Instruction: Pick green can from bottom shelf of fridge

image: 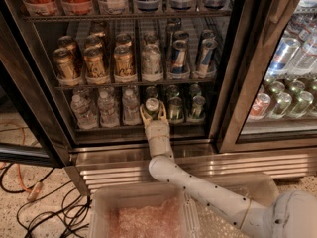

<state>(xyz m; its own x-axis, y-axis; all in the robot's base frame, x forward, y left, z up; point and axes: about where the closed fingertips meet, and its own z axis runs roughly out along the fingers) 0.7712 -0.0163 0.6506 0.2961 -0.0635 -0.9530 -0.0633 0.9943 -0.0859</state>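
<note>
Gripper (152, 110) is reached into the fridge (226, 83) at the front of the bottom shelf (101, 129), jaws on either side of the green can (152, 103) & looks closed on it. Can is tipped toward the camera in the front row, being lifted off the wire rack as far as I can see.

Risks from here, imo:
- Tight neighbours. Water bottle (130, 106) is just beside the can on one side, 2nd green can (175, 108) just beside on the other. Any sideways swing on the way out could knock either over.
- Front rail. If the can is dragged straight back w/o a lift, its base may catch the rail, tip or twist out of the grip.
- Low headroom. Rack above (99, 86) w/ gold cans sits close over the bottom row, so too much lift could bump the can top or gripper into it.
- Slip. Grip seems low-to-mid on a smooth, prob. cold, damp can, so a fast pull could let it slide.
- Drop path. Steel sill & clear plastic bin (97, 198) lie below the arm (198, 187); a dropped can would land there or roll off
</note>
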